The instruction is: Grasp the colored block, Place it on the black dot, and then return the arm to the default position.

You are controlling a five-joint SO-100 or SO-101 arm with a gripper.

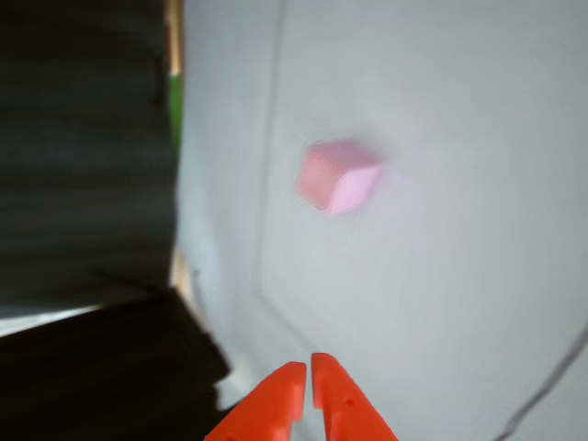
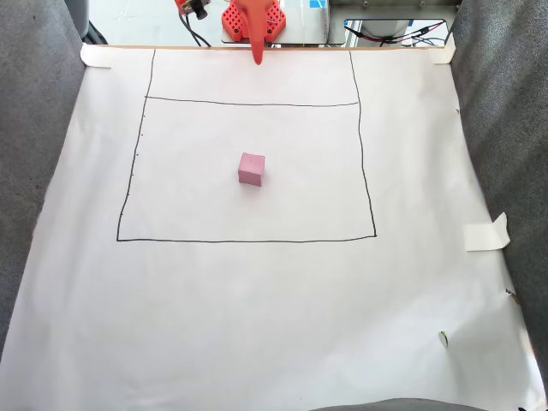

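The colored block (image 2: 251, 169) is a small pink cube resting on the white paper, in the middle of the hand-drawn rectangle (image 2: 361, 154). It is blurred in the other view, where the block (image 1: 338, 175) lies ahead of the orange jaws. The arm's gripper (image 1: 308, 367) enters from the bottom edge, its pointed jaws together with only a thin slit and nothing between them. In the fixed view the gripper (image 2: 257, 58) hangs at the paper's far edge, well apart from the cube. The black dot is hidden or out of view.
White paper (image 2: 257, 325) covers the table, taped at the corners, with grey fabric (image 2: 34, 171) along both sides. A small dark mark (image 2: 443, 337) sits near the paper's lower right. Cables and the arm's base (image 2: 248, 17) stand beyond the far edge. A thin dark line (image 1: 542, 395) crosses the lower right.
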